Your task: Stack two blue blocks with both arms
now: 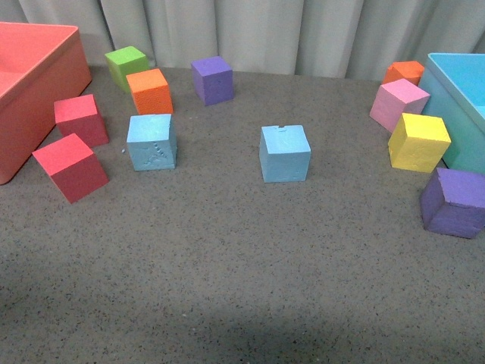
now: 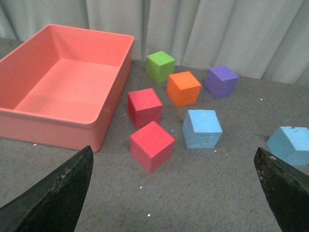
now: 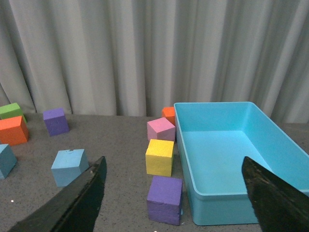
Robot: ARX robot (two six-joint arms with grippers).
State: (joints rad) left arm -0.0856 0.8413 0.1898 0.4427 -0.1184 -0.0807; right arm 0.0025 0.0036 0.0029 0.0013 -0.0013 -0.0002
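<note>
Two light blue blocks sit apart on the grey table. The embossed blue block (image 1: 151, 142) is left of centre; it also shows in the left wrist view (image 2: 202, 128) and at the edge of the right wrist view (image 3: 6, 160). The plainer blue block (image 1: 284, 153) is at the centre; it shows in the left wrist view (image 2: 290, 145) and in the right wrist view (image 3: 70, 166). Neither arm shows in the front view. My left gripper (image 2: 176, 193) is open and empty, well short of the blocks. My right gripper (image 3: 176, 198) is closed and empty above a purple cube (image 3: 164, 199).
A coral bin (image 1: 30, 91) stands at the left with two red cubes (image 1: 72, 167) beside it. Green (image 1: 126, 64), orange (image 1: 149, 91) and purple (image 1: 212, 80) cubes sit behind. A turquoise bin (image 1: 462, 91) stands at the right with pink (image 1: 398, 104), yellow (image 1: 418, 142), orange and purple (image 1: 455, 202) cubes.
</note>
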